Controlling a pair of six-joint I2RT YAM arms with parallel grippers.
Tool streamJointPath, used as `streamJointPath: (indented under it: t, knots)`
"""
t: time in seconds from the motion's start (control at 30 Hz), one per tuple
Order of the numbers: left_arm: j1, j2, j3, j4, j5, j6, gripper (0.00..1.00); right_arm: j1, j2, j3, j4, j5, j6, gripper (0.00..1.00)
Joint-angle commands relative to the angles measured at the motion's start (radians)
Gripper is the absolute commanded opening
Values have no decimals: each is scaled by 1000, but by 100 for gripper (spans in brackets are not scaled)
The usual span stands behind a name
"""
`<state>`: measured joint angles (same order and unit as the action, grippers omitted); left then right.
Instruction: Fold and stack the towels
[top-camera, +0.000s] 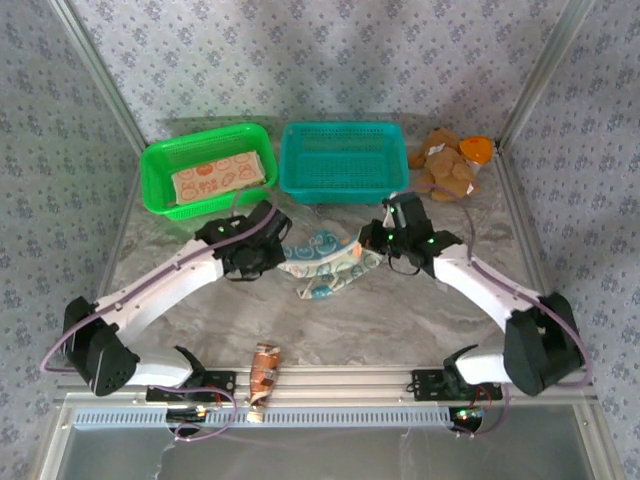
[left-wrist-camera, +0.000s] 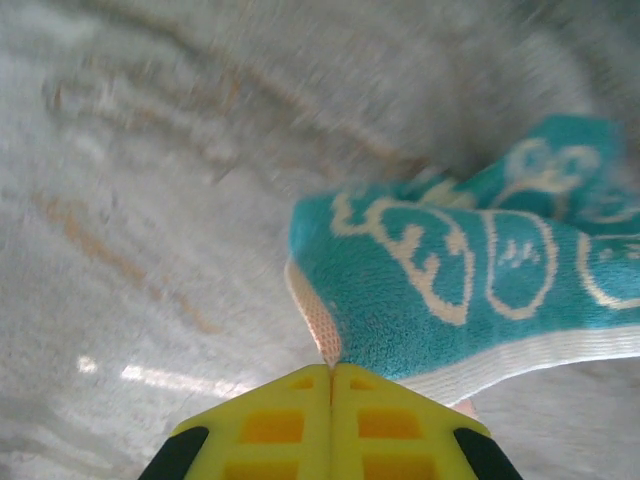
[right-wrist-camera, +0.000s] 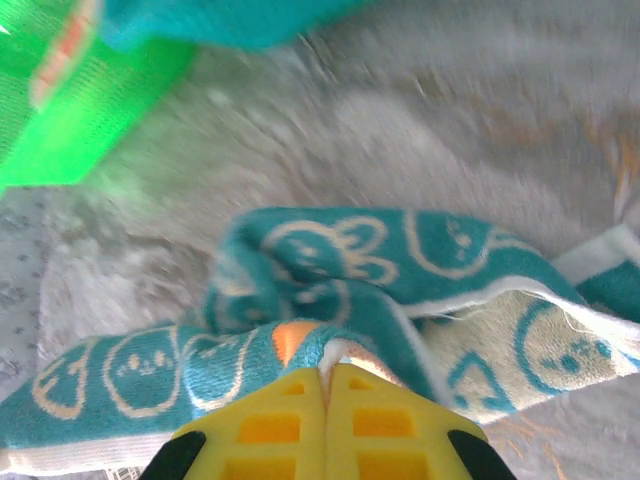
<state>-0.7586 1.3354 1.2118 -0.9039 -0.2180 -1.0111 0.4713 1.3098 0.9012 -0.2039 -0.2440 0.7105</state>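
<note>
1. Walls (top-camera: 330, 60) — pale grey-blue paper with a small floral print, on three sides.
2. Tabletop (top-camera: 400, 320) — grey marble look with tan veins.
3. Metal posts (top-camera: 97, 70) slant up at the back corners.

Marbled table (top-camera: 400, 325) bears green basket (top-camera: 158, 190), teal basket (top-camera: 340, 190), teddy bear (top-camera: 445, 165), perhaps the teal towel (top-camera: 325, 262).

Teal towel (left-wrist-camera: 470, 290) pinched in the left gripper (left-wrist-camera: 332, 368) is loopy terry cloth, fuzzy and matt, with a flatter woven white hem. That gripper and the right gripper (right-wrist-camera: 328, 370) look like matt yellow plastic at the tips. The table (top-camera: 400, 320) under them is marble-look, smooth, with a soft sheen. Beyond them the green basket (top-camera: 155, 180) and teal basket (top-camera: 340, 192) are glossy plastic mesh, and the teddy bear (top-camera: 445, 165) is plush.
</note>
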Motion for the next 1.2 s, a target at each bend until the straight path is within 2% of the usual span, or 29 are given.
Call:
streamJointPath:
  t: [0.0,0.17,0.5,0.7,0.9,1.0,1.17]
  knots:
    - [32,-12,134,-66,-54,108,0,2,-70,126,-89,94,-126,0]
    - [83,36,356,-50,-49,248,0,-6,-69,333,-138,136,-215,0]
    - [191,232,884,-86,-3,493,0,-50,25,657,-102,179,-344,0]
    - [242,335,1126,-119,56,556,0,-71,64,767,-62,209,-391,0]
    - [255,464,1414,-194,97,600,0,-92,92,857,-33,205,-416,0]
    - [258,487,1479,-205,120,603,0,-94,93,876,-29,195,-422,0]
    - [258,447,1457,-207,141,591,0,-90,66,864,-30,178,-426,0]
